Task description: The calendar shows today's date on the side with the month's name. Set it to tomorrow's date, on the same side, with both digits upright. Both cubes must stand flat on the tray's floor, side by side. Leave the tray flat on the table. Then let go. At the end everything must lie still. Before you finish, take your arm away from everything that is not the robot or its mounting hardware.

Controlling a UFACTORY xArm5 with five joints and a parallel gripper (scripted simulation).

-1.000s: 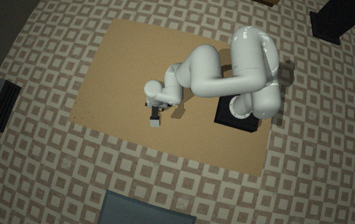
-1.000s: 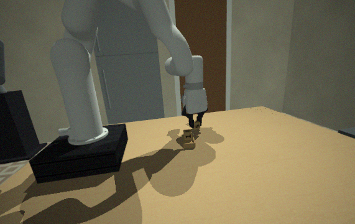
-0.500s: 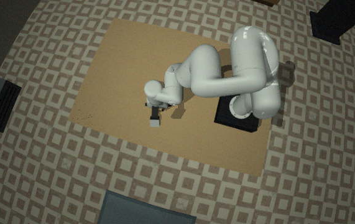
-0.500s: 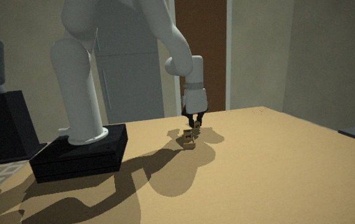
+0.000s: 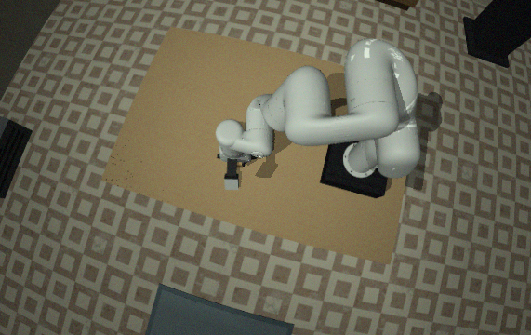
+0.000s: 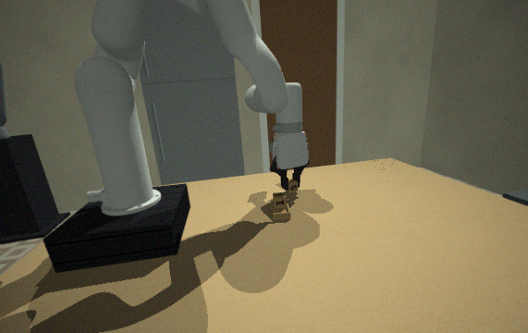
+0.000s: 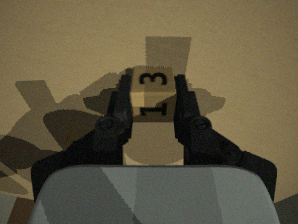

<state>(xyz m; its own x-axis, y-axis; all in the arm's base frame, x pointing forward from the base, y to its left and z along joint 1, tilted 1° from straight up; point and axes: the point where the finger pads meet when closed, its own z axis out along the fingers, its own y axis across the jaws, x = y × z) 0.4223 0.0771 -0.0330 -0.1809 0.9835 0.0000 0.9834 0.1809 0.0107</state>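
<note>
My gripper (image 6: 290,183) (image 7: 153,89) is shut on a wooden number cube (image 6: 293,186) (image 7: 153,93). The cube is tilted and fills the gap between the fingertips. In the wrist view two of its faces show a 3 and a 1, both lying on their sides. In the exterior view another face shows what looks like a 5. The other cube (image 6: 279,201), with a 1 facing the exterior camera, stands at the small wooden tray (image 6: 282,216), closer to that camera than my gripper. The month's name is not readable. Whether the held cube touches the table is unclear.
The black robot base (image 5: 339,181) (image 6: 120,250) stands on the wooden table (image 5: 191,84) (image 6: 384,259). The tray and its cube are close beside my gripper. Arm shadows fall across them. In the top view I cannot make out the tray or cubes.
</note>
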